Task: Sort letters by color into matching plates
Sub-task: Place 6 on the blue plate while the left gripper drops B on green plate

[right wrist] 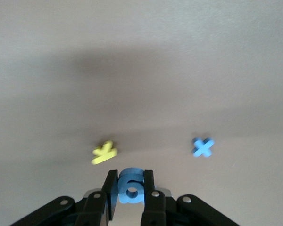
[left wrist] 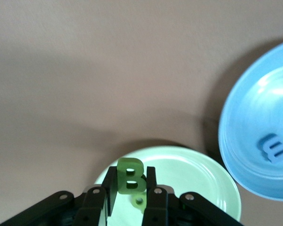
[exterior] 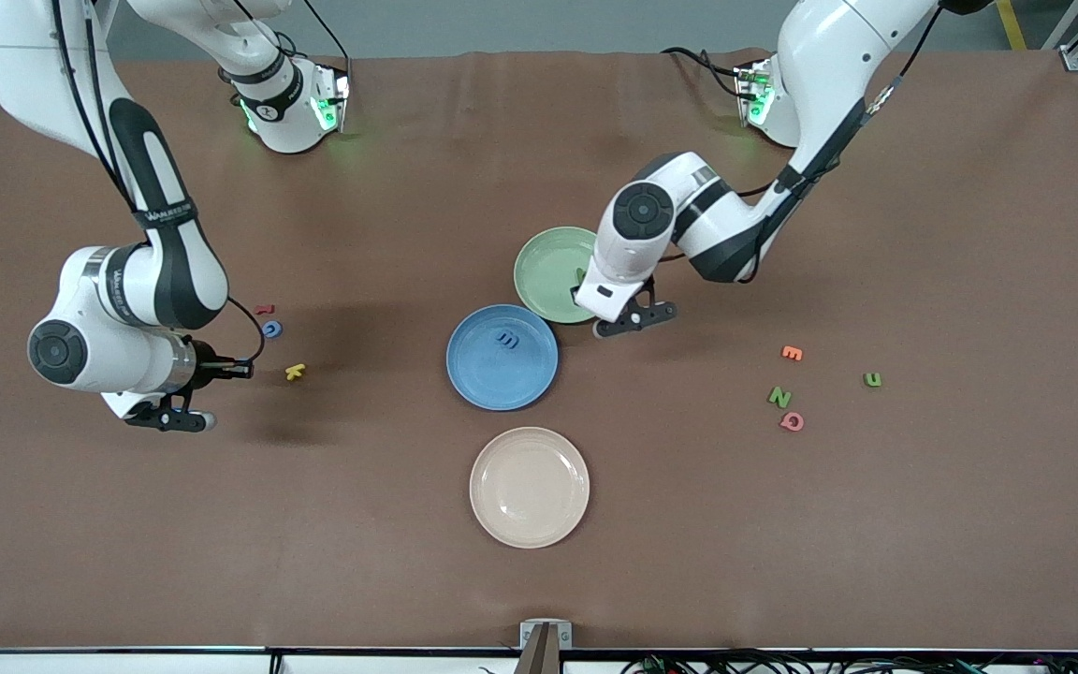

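Wrist housing hides my left pincer [left wrist: 132, 195] from the front; it clamps a green B [left wrist: 130, 176] over the green plate [left wrist: 207, 174]. My right pincer [right wrist: 130, 193] grips a blue piece [right wrist: 131, 186], its shape hard to read.

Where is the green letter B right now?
The green letter B is pinched in the left tool, held over the light green round plate, which sits beside the blue round plate.

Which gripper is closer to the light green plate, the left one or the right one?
Left. The left gripper hangs over the light green plate, holding a green letter B. The right gripper is toward the right arm's end of the table, holding a blue letter.
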Motion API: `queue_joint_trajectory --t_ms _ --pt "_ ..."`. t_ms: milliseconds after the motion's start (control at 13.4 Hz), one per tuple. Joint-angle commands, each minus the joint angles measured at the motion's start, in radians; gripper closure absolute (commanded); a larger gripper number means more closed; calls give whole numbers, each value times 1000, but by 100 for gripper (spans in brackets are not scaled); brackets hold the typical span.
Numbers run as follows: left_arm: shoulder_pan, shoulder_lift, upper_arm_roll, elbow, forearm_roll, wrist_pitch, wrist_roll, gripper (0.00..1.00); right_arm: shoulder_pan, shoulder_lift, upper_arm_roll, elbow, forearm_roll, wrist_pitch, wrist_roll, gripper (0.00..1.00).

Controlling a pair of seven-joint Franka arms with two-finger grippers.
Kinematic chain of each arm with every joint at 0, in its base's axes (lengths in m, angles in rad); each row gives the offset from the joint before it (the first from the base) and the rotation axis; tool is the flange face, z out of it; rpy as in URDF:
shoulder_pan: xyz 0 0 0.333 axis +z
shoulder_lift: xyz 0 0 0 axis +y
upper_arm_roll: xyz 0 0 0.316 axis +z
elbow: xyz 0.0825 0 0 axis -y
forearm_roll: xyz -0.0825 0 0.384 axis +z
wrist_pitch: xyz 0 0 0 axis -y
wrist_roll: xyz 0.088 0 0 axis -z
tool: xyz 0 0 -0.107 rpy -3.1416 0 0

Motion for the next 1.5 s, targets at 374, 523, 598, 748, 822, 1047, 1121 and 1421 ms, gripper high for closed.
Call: queue_joint_trajectory --t_ms 374,523,598,748,822,1047,1121,1421 --pt "-116 76 2 10 16 62 -199 97 376 20 3 153 38 -30 559 82" --pt "-136 102 8 9 16 94 -209 88 468 72 3 212 69 -14 670 82" --pt "-138 110 8 10 16 98 -209 70 494 100 3 233 84 -5 698 82" --pt "-135 107 8 10 16 96 -238 0 542 167 3 281 109 50 744 82" --pt "-128 104 10 13 16 96 -239 0 562 209 3 308 109 70 767 82" --pt "-118 84 56 40 29 82 -232 0 602 282 3 361 107 125 799 82" --pt "-116 72 80 44 64 81 -230 0 608 298 3 364 109 156 799 82" --pt "-64 49 126 98 169 58 -229 0 631 368 20 417 119 225 799 82"
